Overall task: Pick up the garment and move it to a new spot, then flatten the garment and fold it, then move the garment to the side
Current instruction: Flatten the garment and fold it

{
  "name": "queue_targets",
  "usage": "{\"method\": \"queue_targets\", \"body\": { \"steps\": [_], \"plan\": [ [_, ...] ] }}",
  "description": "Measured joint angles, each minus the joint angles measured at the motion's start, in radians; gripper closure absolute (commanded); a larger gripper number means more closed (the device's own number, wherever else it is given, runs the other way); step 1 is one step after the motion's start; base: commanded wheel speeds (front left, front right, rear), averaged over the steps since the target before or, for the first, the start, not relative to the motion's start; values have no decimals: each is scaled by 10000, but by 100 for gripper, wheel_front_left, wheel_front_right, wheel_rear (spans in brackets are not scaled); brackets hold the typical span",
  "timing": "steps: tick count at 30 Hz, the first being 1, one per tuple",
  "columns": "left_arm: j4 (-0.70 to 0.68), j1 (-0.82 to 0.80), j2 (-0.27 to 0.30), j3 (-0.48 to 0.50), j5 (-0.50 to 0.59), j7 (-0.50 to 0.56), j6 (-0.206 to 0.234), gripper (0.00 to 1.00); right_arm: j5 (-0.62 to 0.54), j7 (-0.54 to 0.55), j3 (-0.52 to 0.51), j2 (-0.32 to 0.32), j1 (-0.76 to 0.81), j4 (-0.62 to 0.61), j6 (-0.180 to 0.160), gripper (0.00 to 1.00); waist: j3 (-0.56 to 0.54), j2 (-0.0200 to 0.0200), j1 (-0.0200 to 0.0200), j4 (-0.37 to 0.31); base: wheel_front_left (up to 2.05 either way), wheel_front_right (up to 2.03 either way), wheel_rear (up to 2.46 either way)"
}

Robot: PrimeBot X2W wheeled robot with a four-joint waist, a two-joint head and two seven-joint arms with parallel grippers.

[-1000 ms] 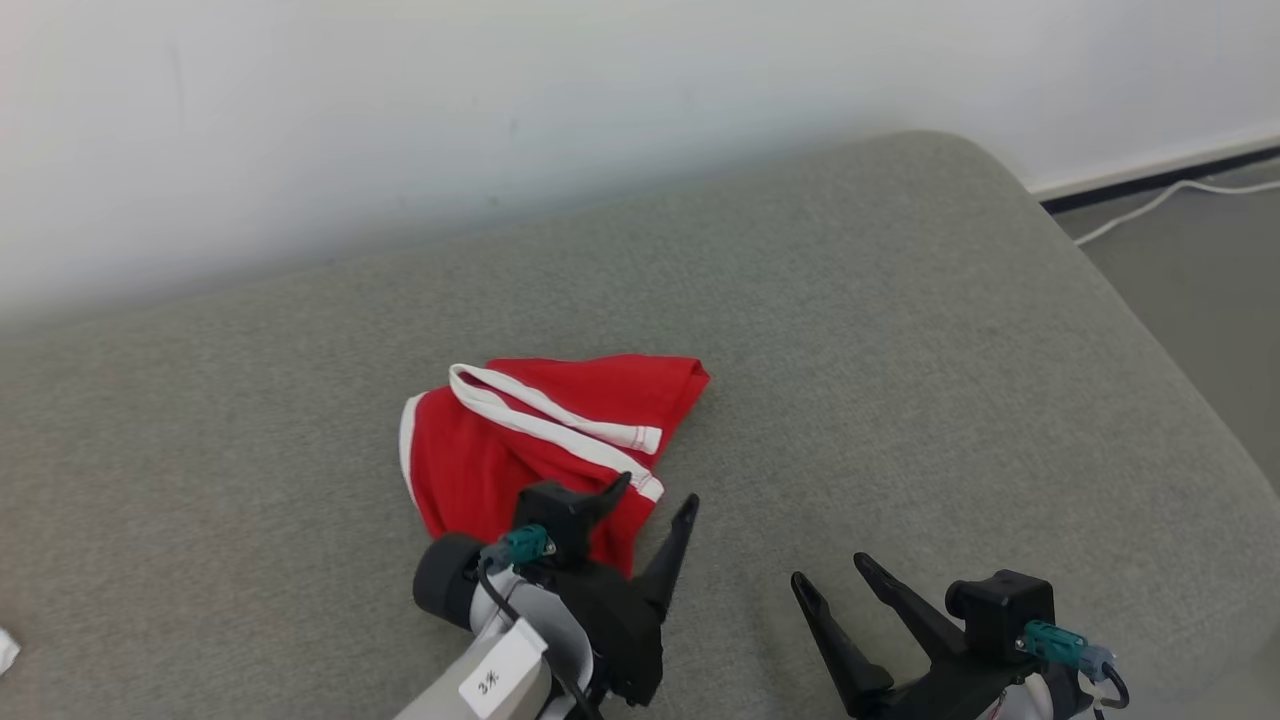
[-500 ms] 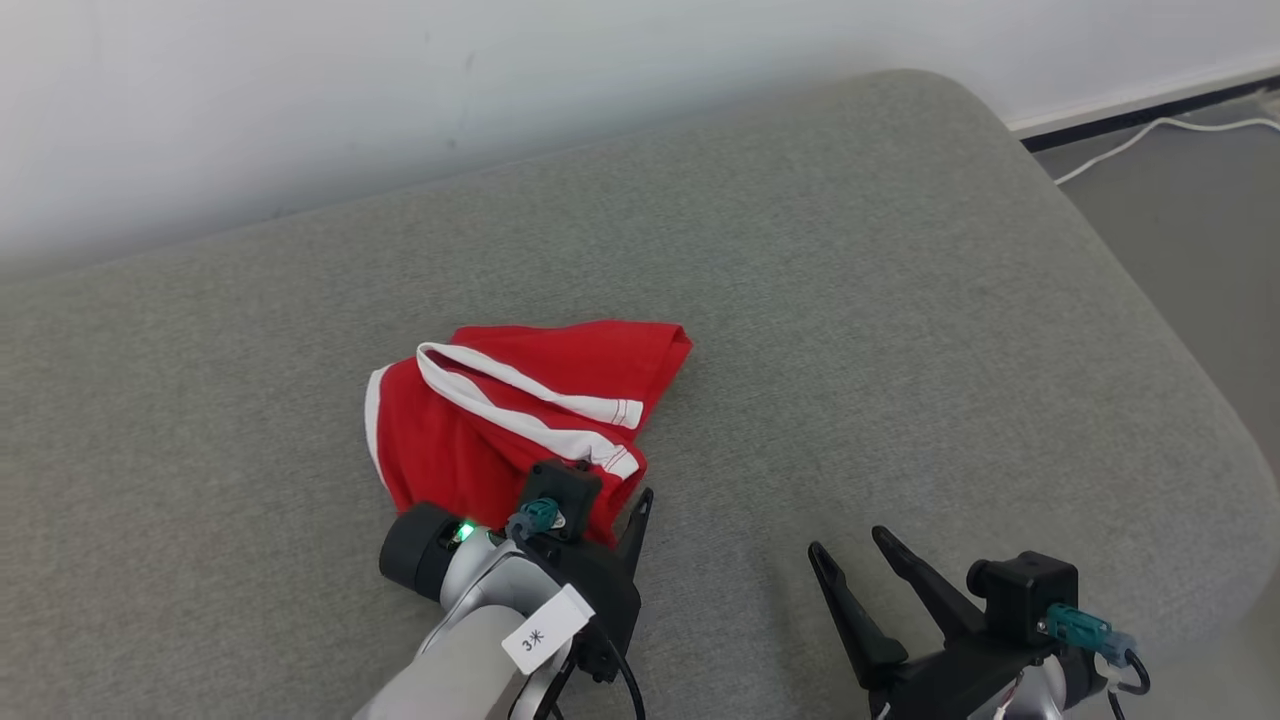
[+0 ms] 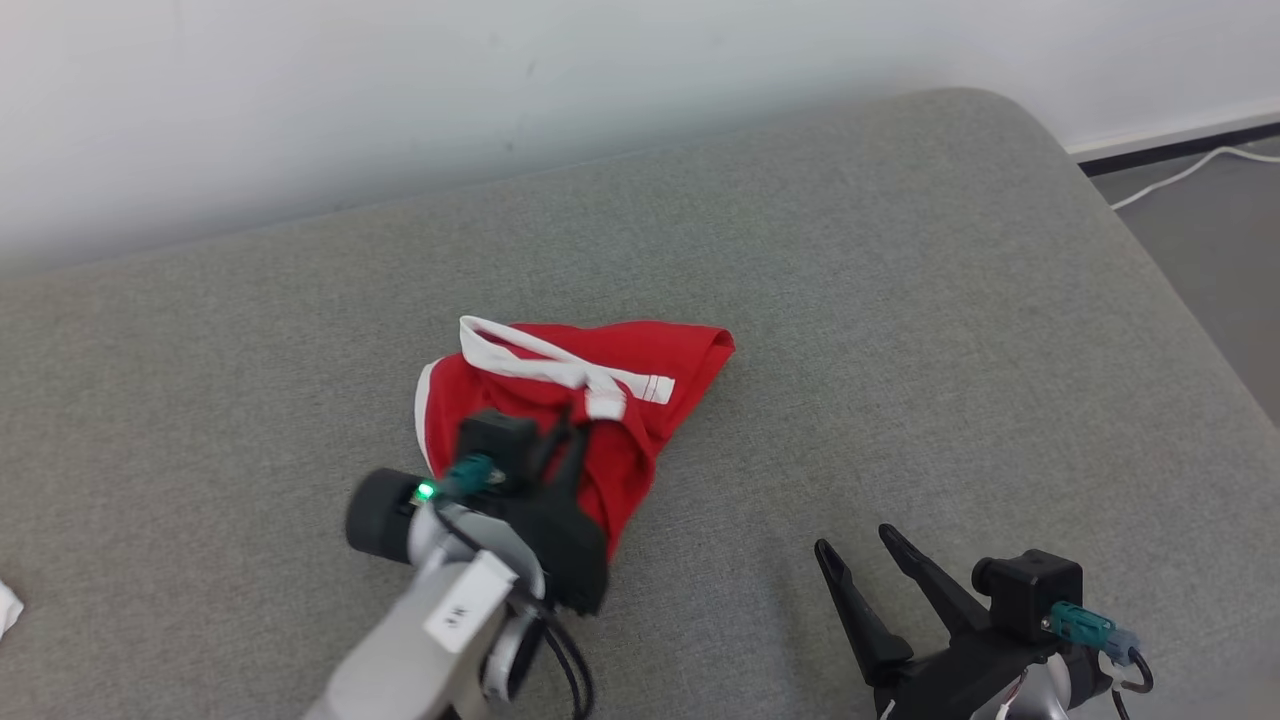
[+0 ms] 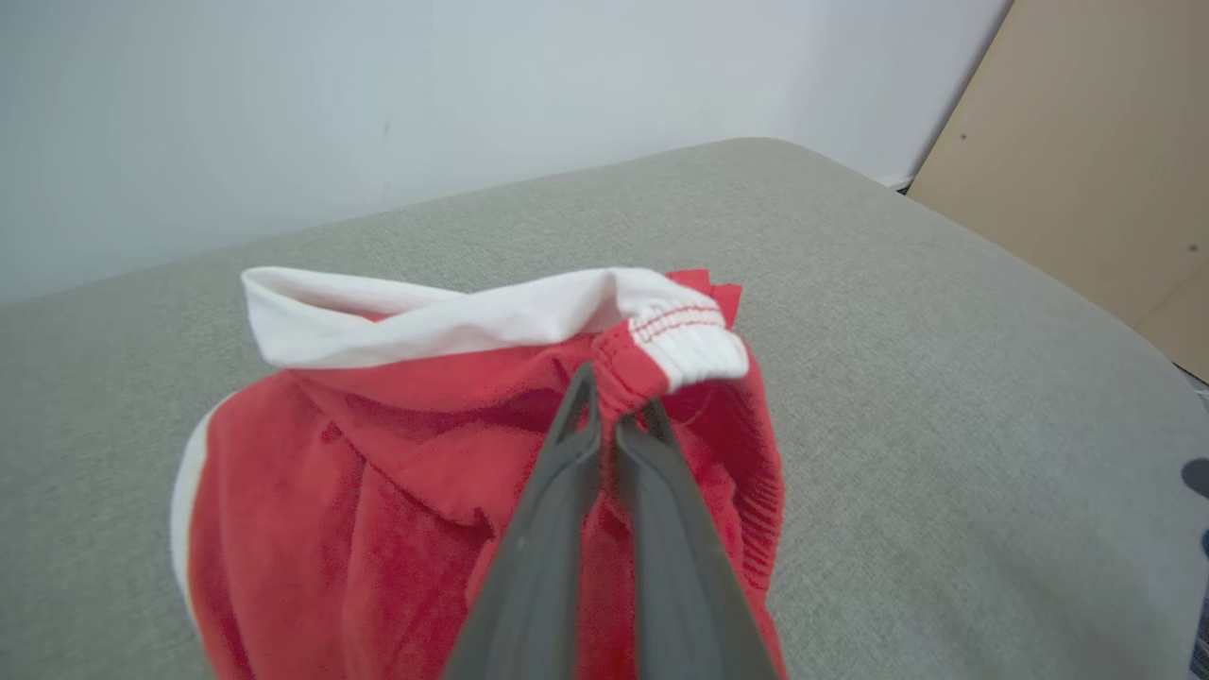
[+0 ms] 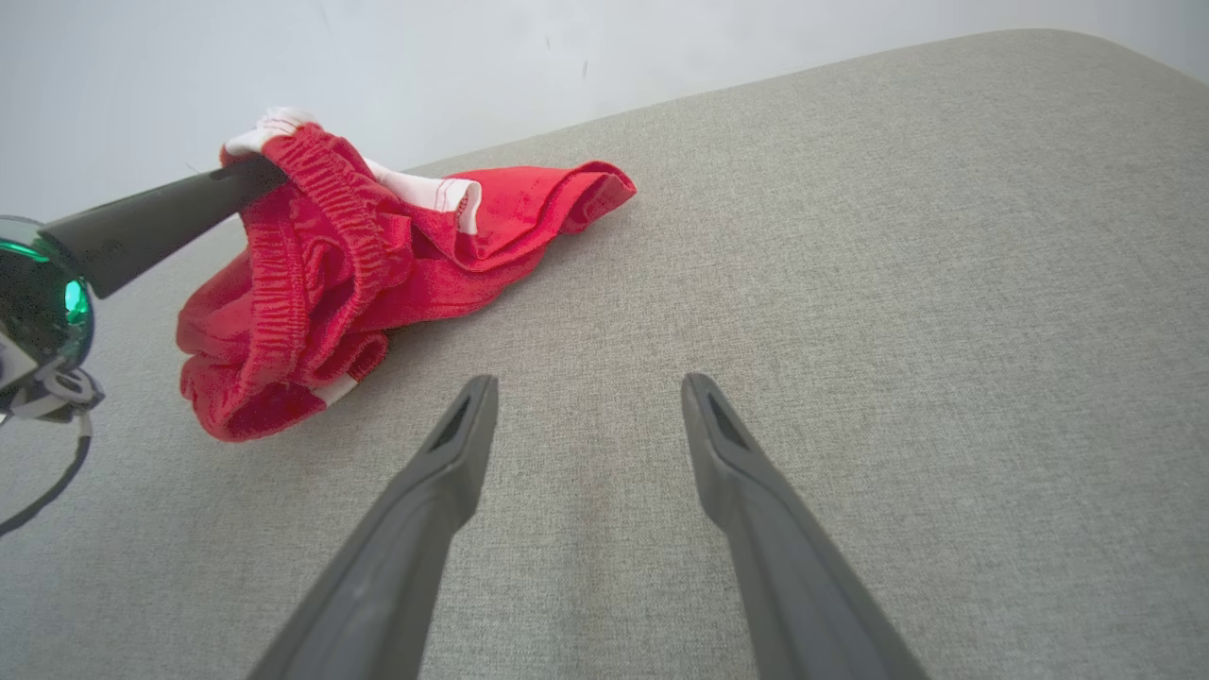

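Observation:
The garment (image 3: 610,400) is a crumpled pair of red shorts with white trim, on the grey cushion near its middle. My left gripper (image 3: 572,428) is shut on the red elastic waistband, and that edge is pulled up off the cushion. The left wrist view has the two fingers pressed together on the gathered hem of the garment (image 4: 397,453), with my left gripper (image 4: 619,397) just under the white band. My right gripper (image 3: 860,555) stands open over bare cushion, to the right of the shorts. From the right wrist, the garment (image 5: 331,274) lies left of my right gripper (image 5: 586,387).
The grey cushion (image 3: 900,300) ends in a rounded corner at the upper right, with floor and a white cable (image 3: 1180,170) beyond it. A white wall (image 3: 400,90) runs behind. A scrap of something white (image 3: 5,608) lies at the left edge. A beige panel (image 4: 1086,161) stands right.
My left gripper closed on the shorts' waistband and lifted it, bunching the cloth. The head camera shifted between frames. The right gripper stayed open in place.

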Motion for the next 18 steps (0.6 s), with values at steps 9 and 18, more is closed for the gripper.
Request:
{"method": "queue_targets", "body": {
  "steps": [9, 18],
  "plan": [
    [-1139, 659, 1344, 1574, 6, -1129, 2, 100, 33, -75, -65, -46, 60, 128, -4, 0, -273, -1, 0, 434, 0, 0, 0],
    [-1254, 2059, 2424, 2936, -105, -1154, 2, 100, 33, -73, -2, -90, 153, 165, -4, 0, -651, -2, -1, 663, 0, 0, 0]
  ]
}}
